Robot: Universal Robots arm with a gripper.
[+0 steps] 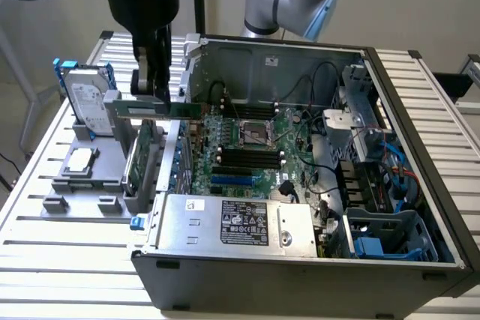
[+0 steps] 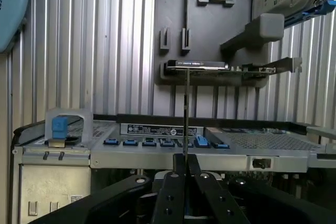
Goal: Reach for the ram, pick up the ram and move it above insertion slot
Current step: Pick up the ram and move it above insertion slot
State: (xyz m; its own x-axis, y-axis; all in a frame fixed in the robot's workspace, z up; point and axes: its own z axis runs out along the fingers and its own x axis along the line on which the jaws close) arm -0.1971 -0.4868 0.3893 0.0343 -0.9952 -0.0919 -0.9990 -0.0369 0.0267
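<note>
An open grey metal computer case (image 1: 420,185) lies on a ribbed metal table (image 1: 45,245), its green motherboard (image 1: 255,148) with long black slots (image 1: 247,157) exposed. Beside the case, on the exterior view's left, a grey plastic holder (image 1: 90,177) carries a silver hard drive (image 1: 84,103) and a green expansion card (image 1: 139,157). By the case's left wall, the black gripper (image 1: 150,84) is clamped on the ram (image 1: 161,110), a thin, flat green stick held level in the air, over the holder's edge and just short of the motherboard.

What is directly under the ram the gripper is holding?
The ram, clamped in the gripper, hangs over the grey holder and the upright expansion card, beside the case's edge. The motherboard slots lie further right.
</note>
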